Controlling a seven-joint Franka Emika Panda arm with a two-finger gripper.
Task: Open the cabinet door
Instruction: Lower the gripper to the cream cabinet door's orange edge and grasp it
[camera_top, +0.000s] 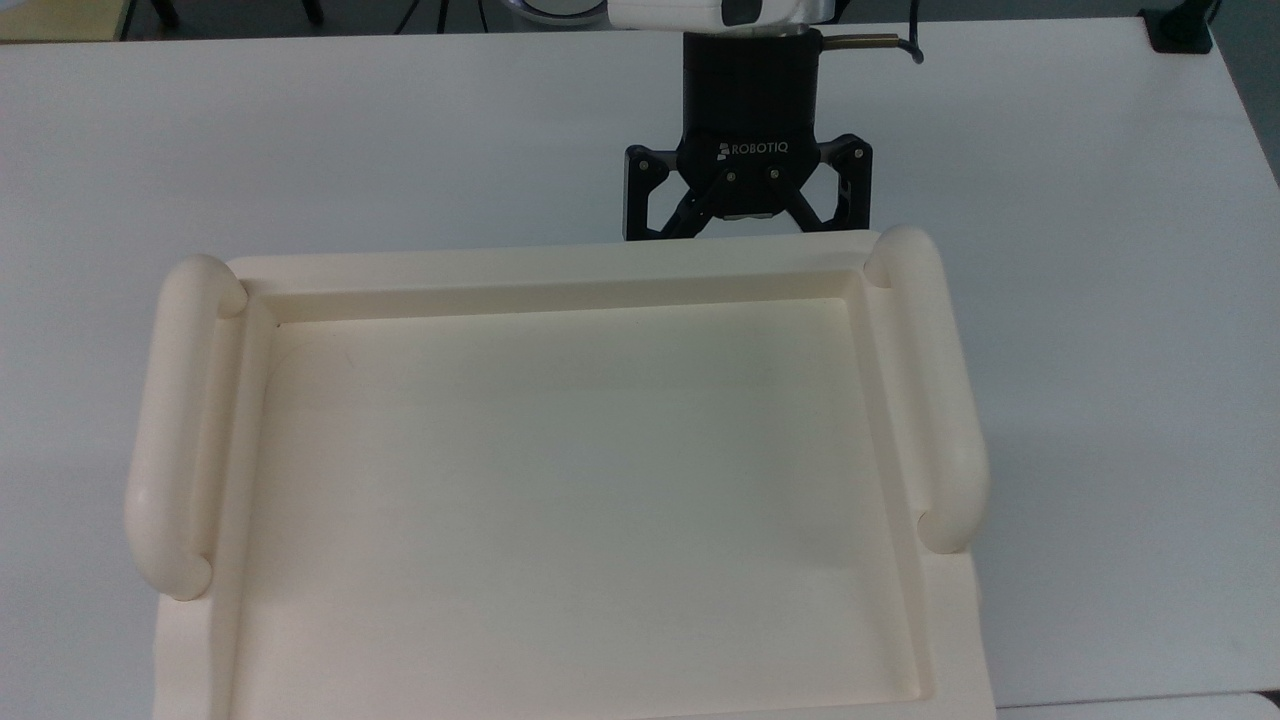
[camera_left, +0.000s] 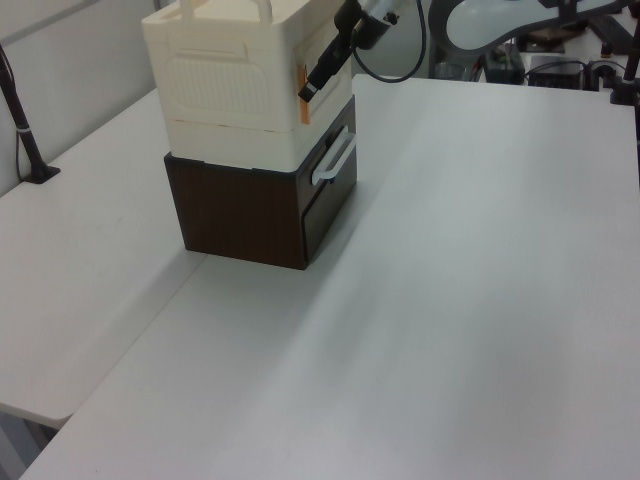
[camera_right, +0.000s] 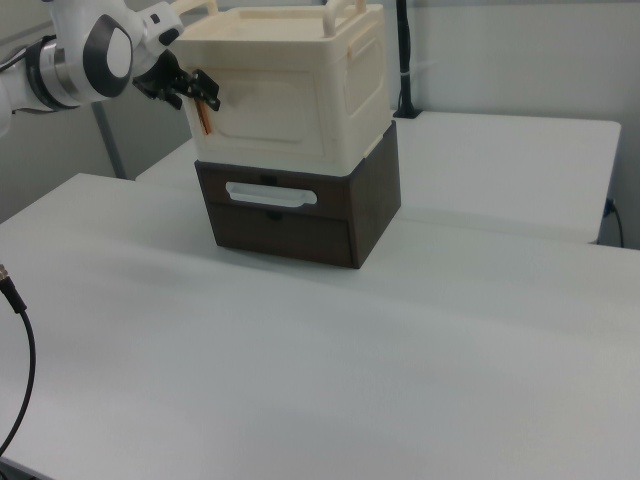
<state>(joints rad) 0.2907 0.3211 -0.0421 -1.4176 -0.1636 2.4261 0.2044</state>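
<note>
Gripper (camera_top: 745, 232), black two-finger, sat at the far rim of the cream recessed tray-like top (camera_top: 560, 262) in the top view; linkages splayed wide, fingertips hidden below the rim. White table (camera_top: 300, 130) lay around it.

Left view: gripper (camera_left: 312, 88) was against the flat cream cabinet door (camera_left: 325, 55) on the cream box's right face, tips by the orange strip (camera_left: 303, 93) at the door's near edge. Box stood on a dark brown wooden drawer unit (camera_left: 240, 215) with a white bar handle (camera_left: 335, 160).

Right view: gripper (camera_right: 203, 98) was at the door's (camera_right: 270, 110) left edge, jaws spread, one finger in front of the panel. Door looked closed.
</note>
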